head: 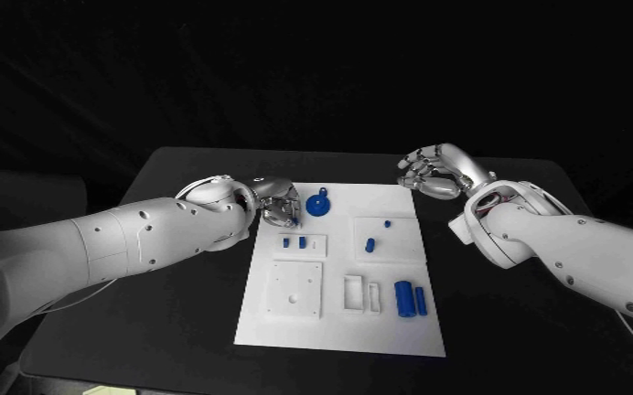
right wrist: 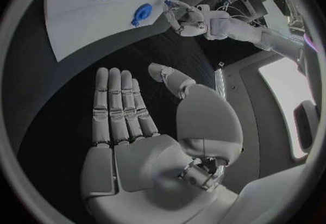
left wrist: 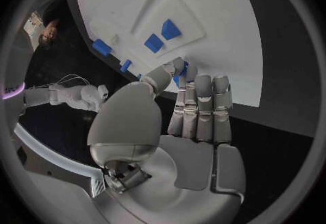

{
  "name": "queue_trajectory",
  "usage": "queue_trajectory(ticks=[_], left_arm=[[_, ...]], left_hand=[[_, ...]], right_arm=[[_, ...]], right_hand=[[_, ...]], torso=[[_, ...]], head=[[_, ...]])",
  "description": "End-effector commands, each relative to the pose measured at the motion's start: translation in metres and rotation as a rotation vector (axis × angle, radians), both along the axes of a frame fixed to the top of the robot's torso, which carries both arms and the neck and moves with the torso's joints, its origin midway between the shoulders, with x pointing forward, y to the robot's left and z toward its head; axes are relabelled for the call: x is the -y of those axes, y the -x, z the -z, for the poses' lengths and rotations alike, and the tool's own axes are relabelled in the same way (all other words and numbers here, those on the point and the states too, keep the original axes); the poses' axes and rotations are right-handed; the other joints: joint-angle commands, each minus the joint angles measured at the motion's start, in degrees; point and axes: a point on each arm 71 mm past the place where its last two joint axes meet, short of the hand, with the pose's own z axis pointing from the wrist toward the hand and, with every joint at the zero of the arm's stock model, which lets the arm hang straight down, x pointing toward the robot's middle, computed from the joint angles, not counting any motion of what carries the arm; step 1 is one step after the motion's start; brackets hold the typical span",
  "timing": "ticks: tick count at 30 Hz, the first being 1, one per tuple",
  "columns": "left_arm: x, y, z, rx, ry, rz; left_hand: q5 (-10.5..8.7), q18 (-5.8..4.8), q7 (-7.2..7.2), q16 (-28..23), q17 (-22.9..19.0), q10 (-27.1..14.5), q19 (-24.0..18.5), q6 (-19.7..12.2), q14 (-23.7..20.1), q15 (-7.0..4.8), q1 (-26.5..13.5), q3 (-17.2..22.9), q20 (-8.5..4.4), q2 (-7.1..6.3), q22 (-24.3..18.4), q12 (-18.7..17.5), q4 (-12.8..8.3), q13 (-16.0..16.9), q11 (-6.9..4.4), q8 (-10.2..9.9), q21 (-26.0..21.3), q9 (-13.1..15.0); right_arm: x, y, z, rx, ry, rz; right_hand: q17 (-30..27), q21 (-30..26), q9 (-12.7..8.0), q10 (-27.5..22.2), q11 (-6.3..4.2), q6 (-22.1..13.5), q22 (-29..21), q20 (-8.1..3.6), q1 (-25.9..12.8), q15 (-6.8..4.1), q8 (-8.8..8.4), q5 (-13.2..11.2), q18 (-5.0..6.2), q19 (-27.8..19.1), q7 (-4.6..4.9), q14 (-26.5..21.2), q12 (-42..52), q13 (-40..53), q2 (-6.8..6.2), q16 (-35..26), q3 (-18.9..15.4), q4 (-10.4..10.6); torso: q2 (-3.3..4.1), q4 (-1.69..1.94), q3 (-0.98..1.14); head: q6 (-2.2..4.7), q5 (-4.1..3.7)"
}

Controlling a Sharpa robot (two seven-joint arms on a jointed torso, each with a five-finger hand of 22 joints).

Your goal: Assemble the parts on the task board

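The white task board lies in the middle of the black table. My left hand hangs over its far left edge, beside a round blue part with a knob. In the left wrist view its thumb tip meets a fingertip on a small blue part, which is mostly hidden. Two small blue pieces sit in a raised white block just nearer me. My right hand hovers off the board's far right corner, fingers apart and holding nothing.
Two blue cylinders lie side by side at the board's near right. Two more small blue pieces stand on a white block right of centre. A square white recessed plate occupies the near left and a narrow frame the near centre.
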Motion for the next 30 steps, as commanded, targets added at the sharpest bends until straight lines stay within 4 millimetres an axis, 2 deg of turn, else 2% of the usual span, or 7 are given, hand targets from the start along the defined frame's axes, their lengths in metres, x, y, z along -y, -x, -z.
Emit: queue_trajectory(ticks=[1, 10, 13, 23, 30], left_arm=[[0.003, 0.0006, -0.0002, 0.006, -0.016, 0.008], [0.009, 0.0007, 0.0008, -0.002, -0.016, 0.021], [0.0093, 0.0006, 0.0012, -0.004, -0.017, 0.022], [0.0119, 0.0008, 0.0029, -0.014, -0.02, 0.025], [0.0127, 0.0013, 0.0071, -0.023, -0.026, 0.02]], left_hand=[[0.3, 1.19, -0.01, 0.4, -0.1, 0.5, 0.4, 0.4, 0.4, -0.11, 0.0, 0.3, -2.0, 0.61, 1.2, -0.2, -0.2, 0.0, 0.16, 0.2, 0.4, 0.0], [0.32, 1.18, -0.01, 0.4, -0.1, 0.5, 0.4, 0.5, 0.4, -0.12, 0.0, 0.3, -2.0, 0.63, 1.2, -0.2, -0.1, 0.0, 0.15, 0.2, 0.4, 0.0], [0.33, 1.18, 0.0, 0.4, -0.1, 0.5, 0.4, 0.5, 0.4, -0.12, -0.1, 0.3, -2.0, 0.63, 1.2, -0.3, -0.1, 0.0, 0.15, 0.2, 0.4, 0.0], [0.33, 1.17, 0.0, 0.5, -0.1, 0.5, 0.4, 0.5, 0.3, -0.12, -0.1, 0.4, -2.01, 0.63, 1.2, -0.3, -0.1, 0.0, 0.15, 0.1, 0.5, 0.0], [0.33, 1.17, 0.01, 0.5, -0.1, 0.6, 0.4, 0.5, 0.3, -0.12, -0.1, 0.4, -2.01, 0.67, 1.2, -0.3, -0.1, 0.0, 0.15, 0.1, 0.5, 0.0]], right_arm=[[-0.0014, 0.0007, -0.0003, 0.005, 0.006, -0.016], [-0.0021, 0.0006, -0.0002, 0.004, 0.006, -0.017], [-0.0017, 0.0005, -0.0002, 0.004, 0.007, -0.017], [-0.0015, 0.0006, -0.0002, 0.004, 0.007, -0.017], [-0.0015, 0.0007, -0.0003, 0.004, 0.007, -0.017]], right_hand=[[-0.1, -0.3, -0.1, -0.4, -0.03, 0.1, 0.1, -0.03, -0.2, 0.14, 0.36, 0.3, 0.9, -0.4, 0.08, -0.4, 0.4, -0.1, 0.21, 0.2, -0.1, 0.0], [-0.1, -0.3, -0.1, -0.4, -0.03, 0.1, 0.1, -0.03, -0.2, 0.14, 0.37, 0.3, 0.9, -0.4, 0.08, -0.4, 0.4, -0.1, 0.22, 0.2, -0.1, 0.0], [-0.1, -0.3, -0.1, -0.4, -0.03, 0.1, 0.1, -0.03, -0.2, 0.14, 0.38, 0.3, 0.9, -0.4, 0.08, -0.4, 0.4, -0.2, 0.22, 0.2, -0.1, 0.0], [-0.1, -0.3, -0.2, -0.4, -0.03, 0.1, 0.1, -0.03, -0.2, 0.14, 0.39, 0.3, 0.9, -0.4, 0.08, -0.4, 0.4, -0.2, 0.23, 0.2, -0.1, 0.0], [-0.1, -0.3, -0.2, -0.4, -0.03, 0.1, 0.1, -0.03, -0.2, 0.14, 0.41, 0.3, 0.9, -0.4, 0.08, -0.4, 0.4, -0.2, 0.24, 0.2, -0.1, 0.0]], torso=[[-0.02, -0.04, 0.04], [0.0, -0.07, -0.03], [0.0, -0.09, 0.05], [-0.01, 0.07, 0.0], [0.01, -0.05, 0.01]], head=[[-0.01, 0.02], [-0.02, -0.15], [-0.04, -0.18], [-0.13, -0.34], [-0.17, -0.32]])
